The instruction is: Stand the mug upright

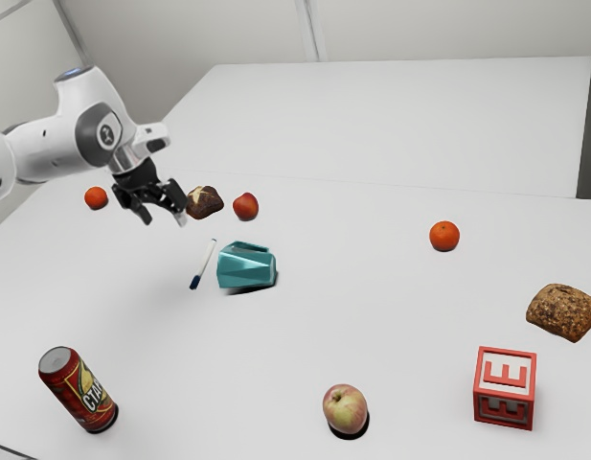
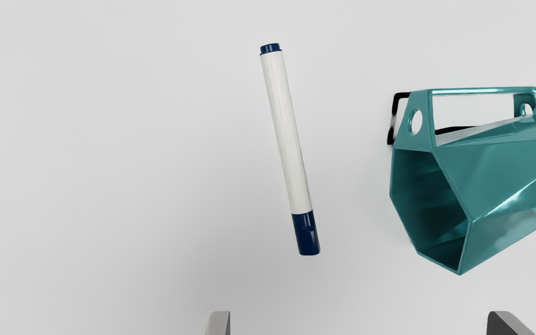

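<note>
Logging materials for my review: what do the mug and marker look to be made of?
The mug looks like glossy glazed ceramic or perhaps coated metal: bright highlights streak its teal facets.
The marker is probably satin plastic, given the soft sheen on its white barrel and navy ends.

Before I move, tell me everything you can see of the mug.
The mug is teal, glossy and faceted, perhaps metal, with an angular open mouth and a squared handle, a round hole near each end. It lies on its side on the table, mouth toward the marker, a gap between them. Only the table touches it.
</note>
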### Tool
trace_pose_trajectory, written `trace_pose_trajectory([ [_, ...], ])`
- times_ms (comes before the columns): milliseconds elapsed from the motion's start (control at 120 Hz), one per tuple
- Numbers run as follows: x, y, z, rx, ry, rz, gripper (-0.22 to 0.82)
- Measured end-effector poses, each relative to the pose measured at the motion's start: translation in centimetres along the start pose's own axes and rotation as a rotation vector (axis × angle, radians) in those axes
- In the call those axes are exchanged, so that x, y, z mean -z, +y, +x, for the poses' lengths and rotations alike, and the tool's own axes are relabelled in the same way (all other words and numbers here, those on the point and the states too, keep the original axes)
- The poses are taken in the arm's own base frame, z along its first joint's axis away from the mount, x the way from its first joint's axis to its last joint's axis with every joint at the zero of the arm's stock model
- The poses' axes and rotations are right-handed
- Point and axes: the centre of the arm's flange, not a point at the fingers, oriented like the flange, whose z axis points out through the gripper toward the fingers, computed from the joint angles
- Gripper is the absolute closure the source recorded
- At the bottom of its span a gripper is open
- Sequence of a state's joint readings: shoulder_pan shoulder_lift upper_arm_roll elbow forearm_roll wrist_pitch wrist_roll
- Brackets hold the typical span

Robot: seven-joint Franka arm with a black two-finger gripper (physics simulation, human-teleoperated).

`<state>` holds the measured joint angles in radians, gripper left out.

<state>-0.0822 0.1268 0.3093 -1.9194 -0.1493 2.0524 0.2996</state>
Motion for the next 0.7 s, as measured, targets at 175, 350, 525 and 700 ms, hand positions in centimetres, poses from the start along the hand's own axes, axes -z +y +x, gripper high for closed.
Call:
trace_pose_trajectory([
  [175,-0.2,-1.3,-2.2,0.038,0.027,-0.06,0.0],
  [350,-2.2,-2.7,-3.8,0.13,0.057,-0.222,0.0],
  [525,-5.7,-3.0,-6.4,0.227,0.048,-0.375,0.0],
  [700,-6.8,-3.4,-6.9,0.301,0.083,-0.485,0.0],
])
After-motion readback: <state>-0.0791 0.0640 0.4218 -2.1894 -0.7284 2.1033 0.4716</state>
